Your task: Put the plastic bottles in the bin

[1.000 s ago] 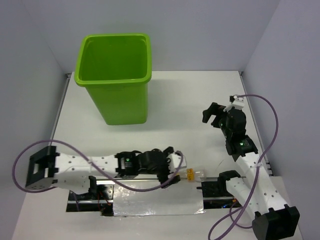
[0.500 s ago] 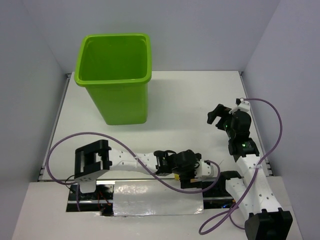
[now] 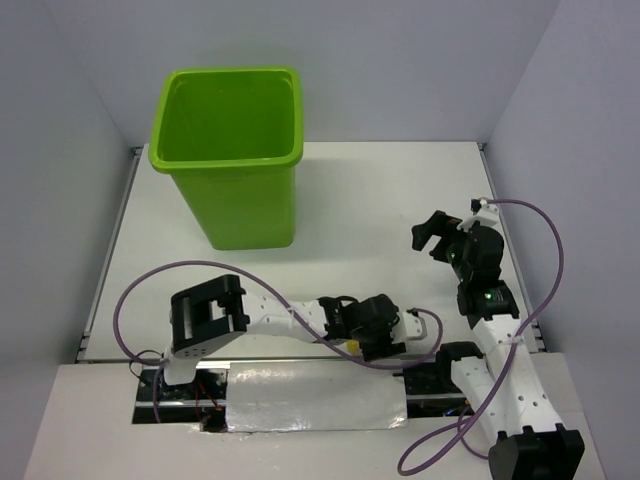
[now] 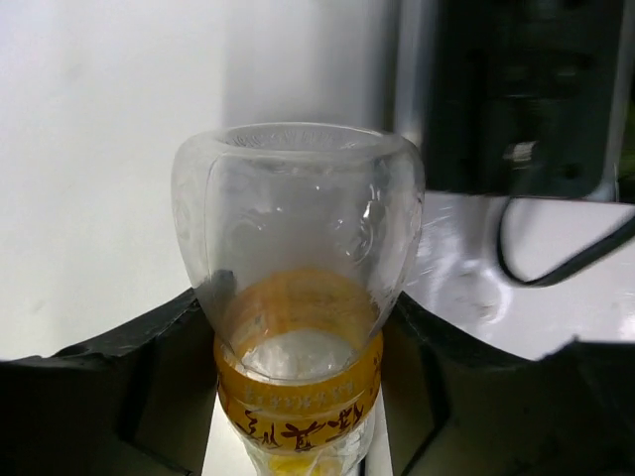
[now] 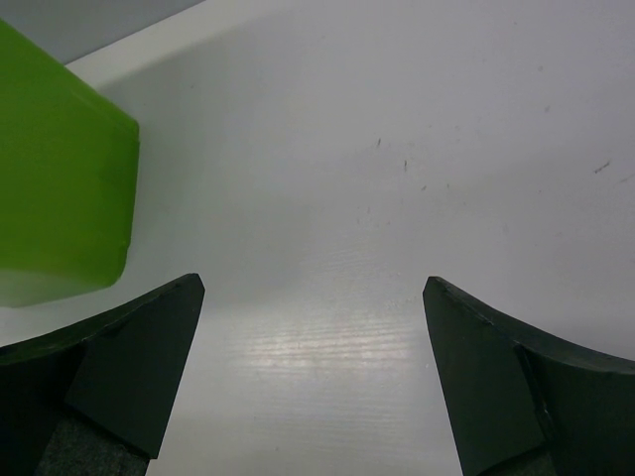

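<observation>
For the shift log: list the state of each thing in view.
bin: upright, top open.
bottle: clear with a yellow label, held between the fingers of the left end effector.
left end effector: closed on the bottle, fingers against both its sides.
right end effector: open, holding nothing, over the bare table.

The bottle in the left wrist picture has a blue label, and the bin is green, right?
Not quite. The bottle has a yellow label, not blue, as the left wrist view shows. The bin is green.
</observation>
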